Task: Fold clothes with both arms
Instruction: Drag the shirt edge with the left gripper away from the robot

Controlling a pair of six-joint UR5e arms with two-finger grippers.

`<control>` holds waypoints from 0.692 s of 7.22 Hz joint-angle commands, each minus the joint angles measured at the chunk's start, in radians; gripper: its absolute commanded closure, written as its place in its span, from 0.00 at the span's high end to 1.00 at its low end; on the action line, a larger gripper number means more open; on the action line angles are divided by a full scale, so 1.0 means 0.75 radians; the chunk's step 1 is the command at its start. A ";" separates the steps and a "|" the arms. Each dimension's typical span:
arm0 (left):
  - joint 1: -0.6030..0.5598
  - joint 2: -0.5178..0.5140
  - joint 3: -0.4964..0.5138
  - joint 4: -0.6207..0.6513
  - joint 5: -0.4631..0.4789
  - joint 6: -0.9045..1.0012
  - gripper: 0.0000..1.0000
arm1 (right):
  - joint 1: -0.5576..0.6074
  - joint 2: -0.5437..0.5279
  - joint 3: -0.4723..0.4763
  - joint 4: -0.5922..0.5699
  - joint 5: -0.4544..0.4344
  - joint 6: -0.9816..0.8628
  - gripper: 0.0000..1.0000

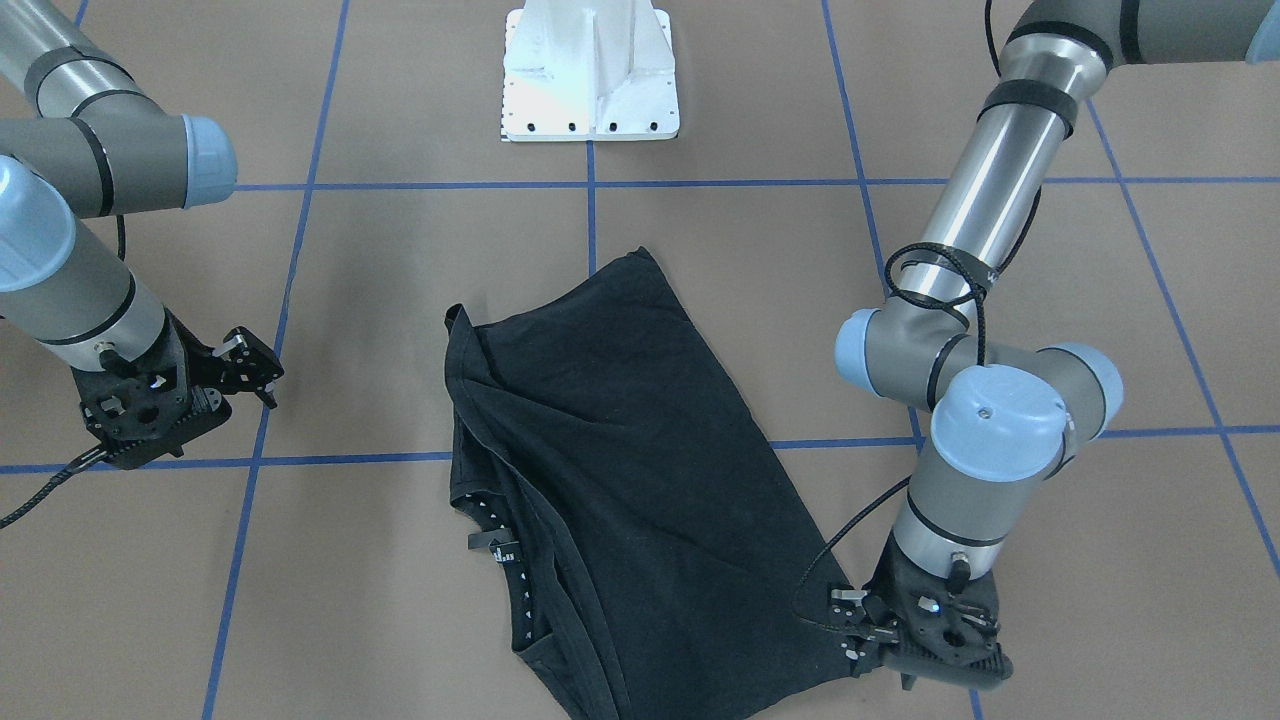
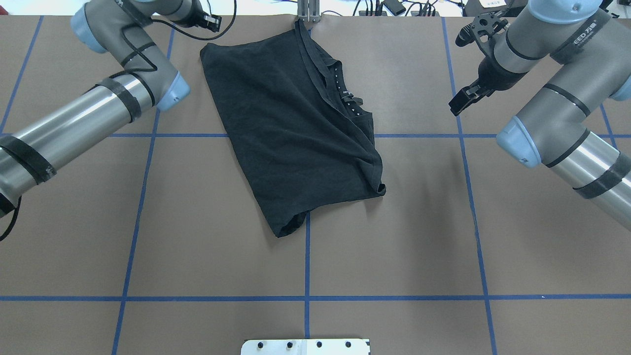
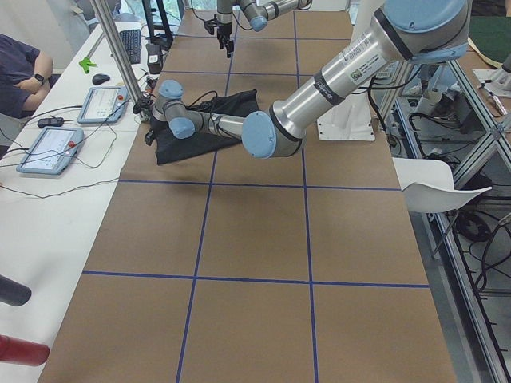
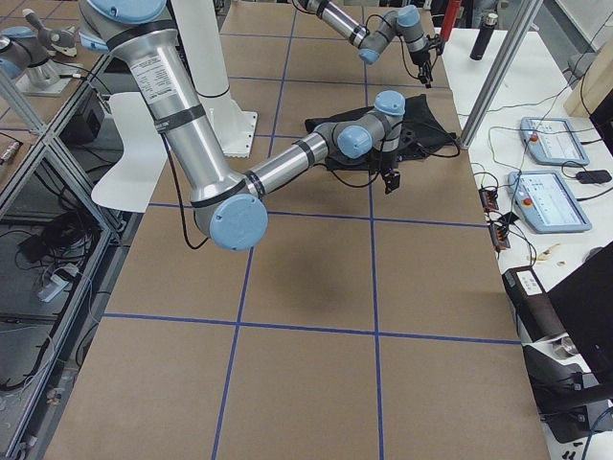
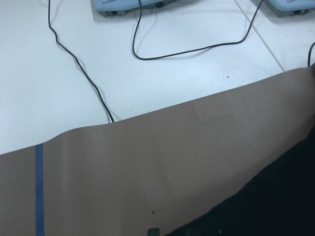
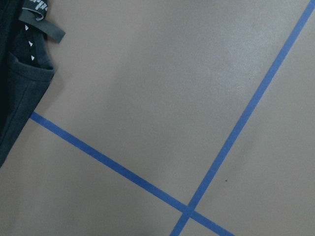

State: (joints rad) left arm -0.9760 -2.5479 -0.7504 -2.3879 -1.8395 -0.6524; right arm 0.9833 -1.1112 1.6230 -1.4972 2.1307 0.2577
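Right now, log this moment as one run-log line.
black fabric T-shirt: folded over, lying flat | left black two-finger gripper: by its corner, jaws unclear | right gripper: away from shirt, jaws unclear

Bright, even overhead light; faint soft shadows on the table [image 2: 394, 246]; the black T-shirt [image 2: 286, 123] swallows detail; wrist views look slightly soft.

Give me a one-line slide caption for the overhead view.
Black T-shirt folded lengthwise on the taped table, left claw by its far corner, right claw hovering clear.

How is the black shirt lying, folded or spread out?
Folded. The shirt lies doubled lengthwise in a narrow strip, its collar along one long edge.
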 commanded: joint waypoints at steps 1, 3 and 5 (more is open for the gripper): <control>-0.038 0.105 -0.231 0.101 -0.163 0.040 1.00 | 0.000 0.001 0.000 0.000 0.000 0.000 0.99; -0.026 0.361 -0.640 0.228 -0.285 -0.072 1.00 | 0.000 0.001 -0.002 0.000 0.000 0.000 0.99; 0.128 0.590 -0.980 0.228 -0.278 -0.421 1.00 | 0.000 -0.001 -0.004 0.002 0.000 0.000 0.99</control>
State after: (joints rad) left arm -0.9519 -2.2152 -1.3273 -2.2231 -2.0453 -0.8260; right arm 0.9833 -1.1114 1.6206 -1.4969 2.1307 0.2577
